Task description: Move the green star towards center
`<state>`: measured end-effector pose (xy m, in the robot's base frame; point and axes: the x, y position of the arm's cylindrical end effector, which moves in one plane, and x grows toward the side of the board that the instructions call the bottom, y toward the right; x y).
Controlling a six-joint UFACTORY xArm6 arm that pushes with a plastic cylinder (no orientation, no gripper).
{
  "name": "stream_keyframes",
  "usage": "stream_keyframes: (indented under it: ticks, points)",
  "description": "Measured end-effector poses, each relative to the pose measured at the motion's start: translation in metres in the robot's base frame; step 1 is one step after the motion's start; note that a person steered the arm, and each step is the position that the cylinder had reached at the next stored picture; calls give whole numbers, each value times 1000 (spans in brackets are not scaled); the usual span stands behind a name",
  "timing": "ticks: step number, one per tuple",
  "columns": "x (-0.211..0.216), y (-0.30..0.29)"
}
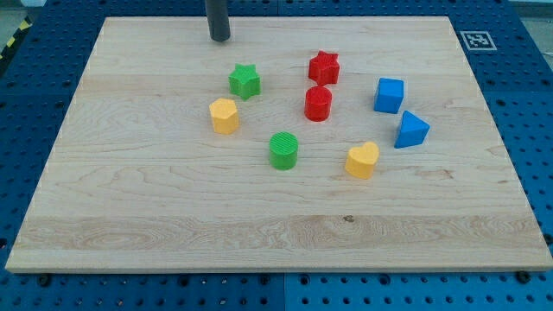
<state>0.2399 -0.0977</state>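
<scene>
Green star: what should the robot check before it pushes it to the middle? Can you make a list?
1. My tip is not touching any block: ok, it stands alone near the view's top.
2. The tip sits on the star's far side from the middle: ok, it is above and a little left of the green star.
3. Nothing lies between tip and star: ok, only bare wood.
4. The path toward the middle is free: not ok, the green cylinder sits down and right of the star.
5. The yellow block is out of the way: cannot tell, it lies close below-left of the star.
6. The star is well inside the board: ok.
</scene>
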Motion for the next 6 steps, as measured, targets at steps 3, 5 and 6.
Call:
stream_keyframes:
  ticks: [3, 5, 6]
  points:
    - [47, 0]
    - [68, 22]
    - [97, 36]
